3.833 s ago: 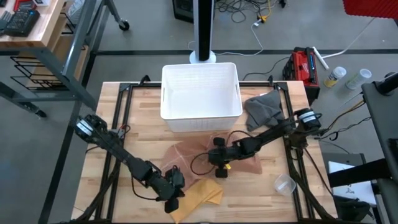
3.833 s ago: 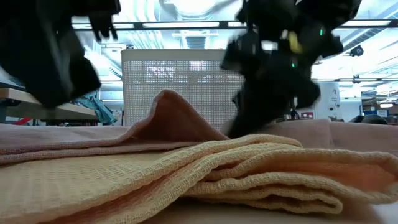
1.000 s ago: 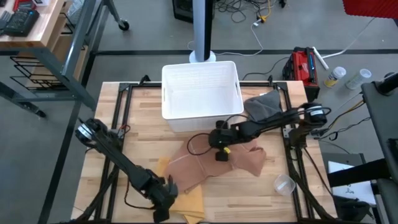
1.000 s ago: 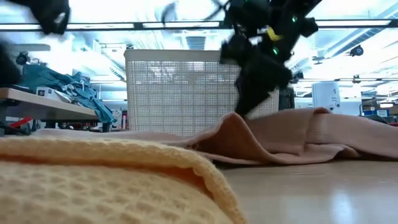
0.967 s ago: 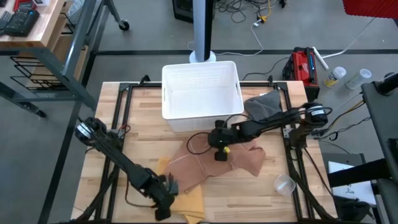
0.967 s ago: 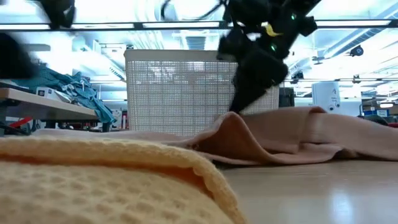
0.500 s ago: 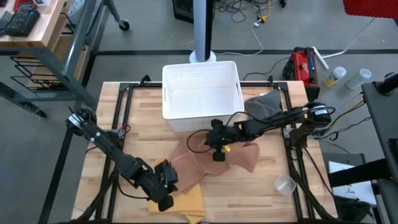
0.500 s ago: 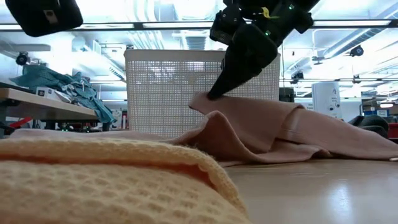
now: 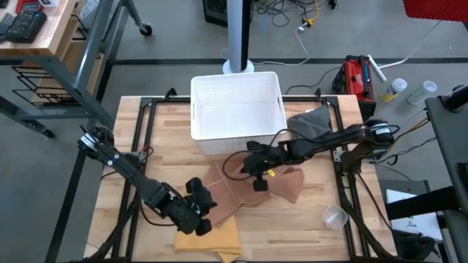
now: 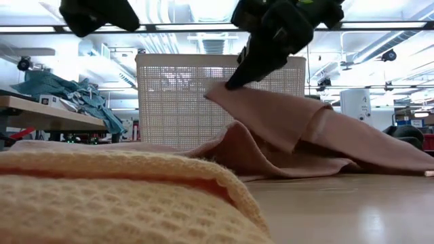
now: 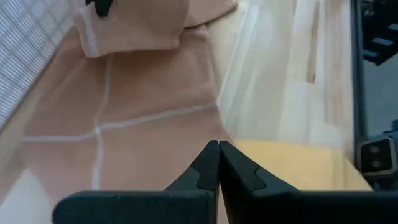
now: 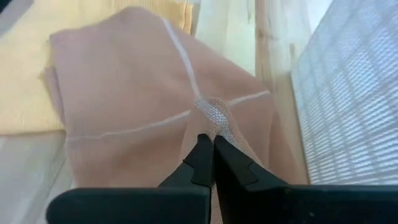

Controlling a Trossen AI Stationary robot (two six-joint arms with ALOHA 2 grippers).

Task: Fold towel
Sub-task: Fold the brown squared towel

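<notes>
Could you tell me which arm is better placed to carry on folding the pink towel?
The right. Its gripper is shut on a raised edge of the pink towel, lifted in front of the white basket. The left gripper is shut with nothing in it, above the yellow towel.

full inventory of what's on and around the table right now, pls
pink towel: 1, pinkish-tan, centre of table, one edge lifted by the right gripper
yellow towel: 1, yellow, front edge of table, partly under the pink towel
grey cloth: 1, grey, crumpled at right rear of table
basket: 1, white, perforated, rear centre of table
plastic cup: 1, clear, front right of table
red case: 1, red and black, on the floor beyond the right rear corner
left gripper: 1, dark, shut with nothing between the fingers, above the pink towel's left end
right gripper: 1, dark, shut on pink towel, in front of the basket
</notes>
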